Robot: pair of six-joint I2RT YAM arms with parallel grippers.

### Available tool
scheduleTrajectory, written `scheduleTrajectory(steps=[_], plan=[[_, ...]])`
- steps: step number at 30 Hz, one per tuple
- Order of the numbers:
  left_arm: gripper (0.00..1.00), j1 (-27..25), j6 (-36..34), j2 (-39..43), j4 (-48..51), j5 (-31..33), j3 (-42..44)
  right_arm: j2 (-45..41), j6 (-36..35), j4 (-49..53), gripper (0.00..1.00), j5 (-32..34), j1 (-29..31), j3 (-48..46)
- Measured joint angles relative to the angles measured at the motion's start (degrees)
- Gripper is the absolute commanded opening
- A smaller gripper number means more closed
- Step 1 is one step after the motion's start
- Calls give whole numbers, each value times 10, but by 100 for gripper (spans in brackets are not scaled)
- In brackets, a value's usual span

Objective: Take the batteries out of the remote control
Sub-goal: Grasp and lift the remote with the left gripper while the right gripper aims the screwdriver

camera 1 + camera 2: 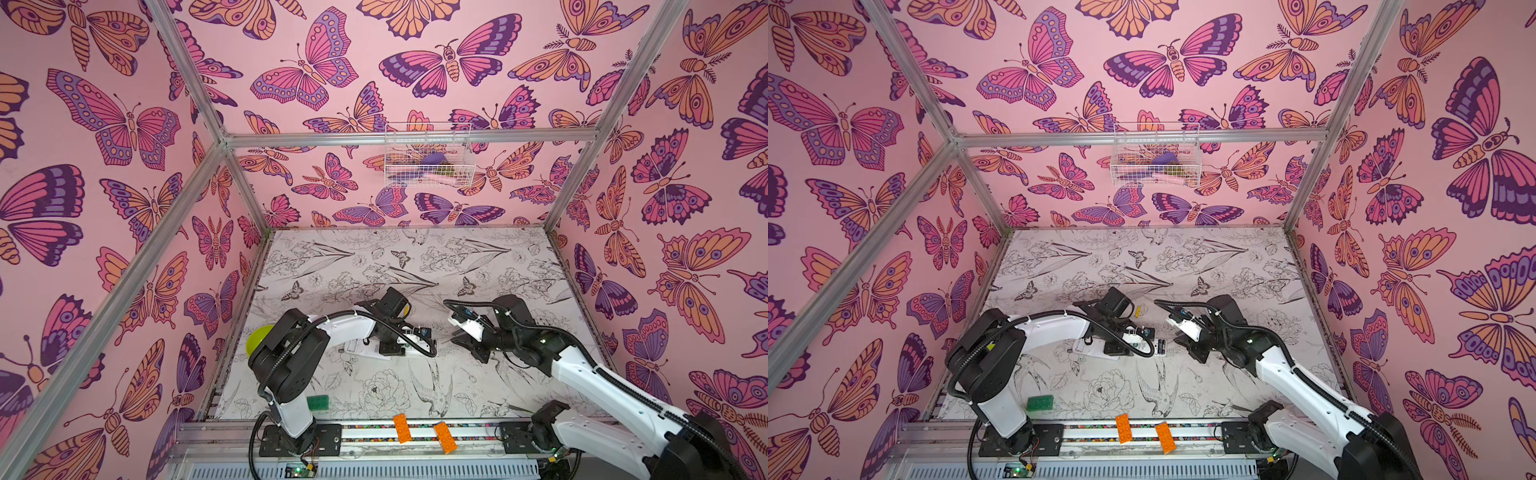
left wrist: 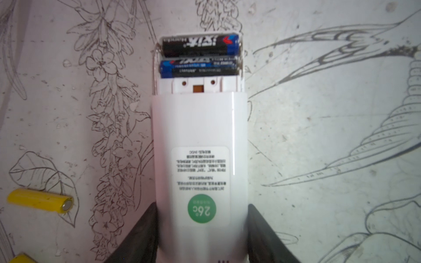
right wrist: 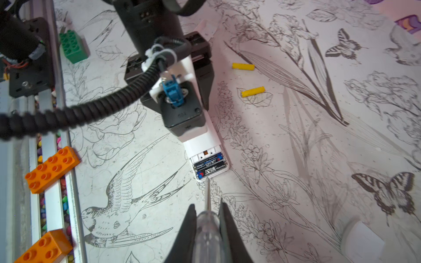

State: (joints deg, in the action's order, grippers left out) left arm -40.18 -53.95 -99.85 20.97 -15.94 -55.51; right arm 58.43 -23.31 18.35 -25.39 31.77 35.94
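Two black batteries (image 2: 199,46), thin cylinders with blue ends, sit side by side in the open compartment at one end of the white plastic remote (image 2: 200,127), which lies label up on the floral-print table (image 2: 319,118). Left gripper (image 2: 201,207) is clamped across the remote's body, one black finger flush on each long side, and the batteries are well clear of its fingertips. Two yellow batteries (image 3: 243,66) lie loose beside the remote, apart from each other. Right gripper (image 3: 207,213) is closed tight on a clear-handled screwdriver (image 3: 207,234). Its metal tip points toward the remote's open end, still short of it and above the table.
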Motion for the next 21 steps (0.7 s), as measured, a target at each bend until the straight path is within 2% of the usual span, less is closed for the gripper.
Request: scheduleTrajectory(steps=[11, 21], plan=[[40, 2, 1, 1, 19, -4, -2, 7, -55, -30, 0, -27, 42, -31], [39, 4, -6, 9, 31, -7, 5, 11, -37, -66, 0, 16, 42, -32]])
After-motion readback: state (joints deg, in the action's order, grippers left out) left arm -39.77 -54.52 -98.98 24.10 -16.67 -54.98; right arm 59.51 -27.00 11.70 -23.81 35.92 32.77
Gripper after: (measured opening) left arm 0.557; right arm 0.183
